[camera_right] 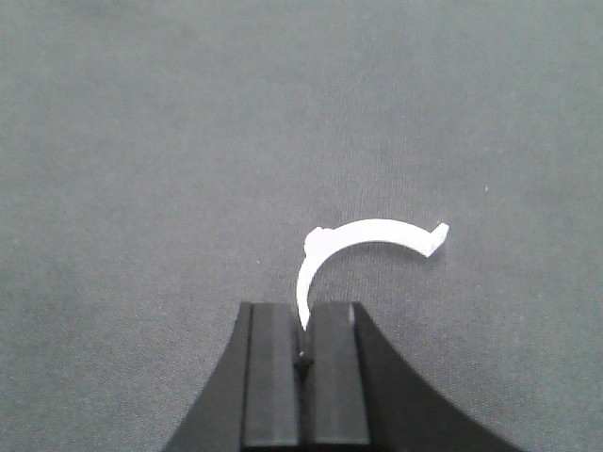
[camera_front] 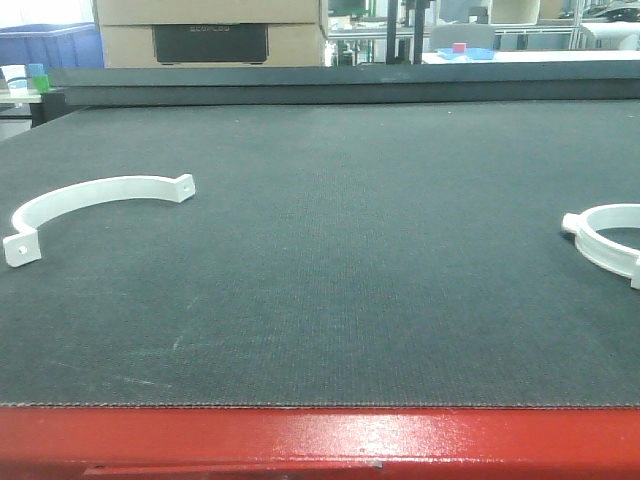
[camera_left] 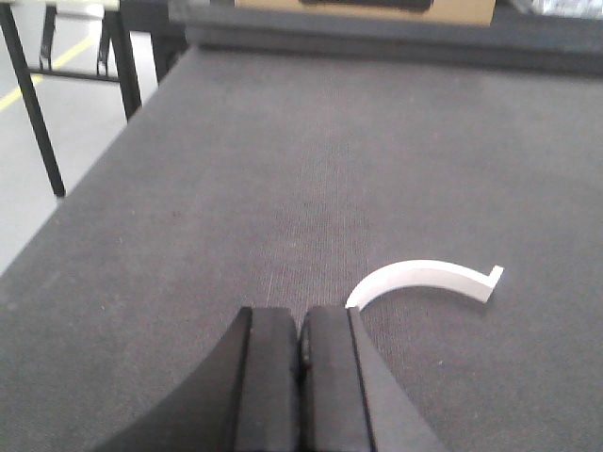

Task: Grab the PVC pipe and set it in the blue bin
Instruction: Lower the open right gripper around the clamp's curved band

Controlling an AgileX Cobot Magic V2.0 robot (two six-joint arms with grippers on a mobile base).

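Two white curved PVC pipe pieces lie on the dark mat. One arc [camera_front: 110,186] lies at the left, the other [camera_front: 600,250] at the right edge, partly cut off. Neither gripper shows in the front view. In the left wrist view my left gripper [camera_left: 301,325] is shut and empty, hovering just left of the left arc [camera_left: 424,275]. In the right wrist view my right gripper [camera_right: 303,320] is shut, with the near end of the right arc [camera_right: 367,231] showing just past its tips. A blue bin [camera_front: 50,45] stands beyond the table's far left.
The table has a red front edge [camera_front: 320,440]. Cardboard boxes [camera_front: 210,30] stand behind its far edge. The left wrist view shows the table's left edge with floor and dark table legs [camera_left: 33,104] beyond.
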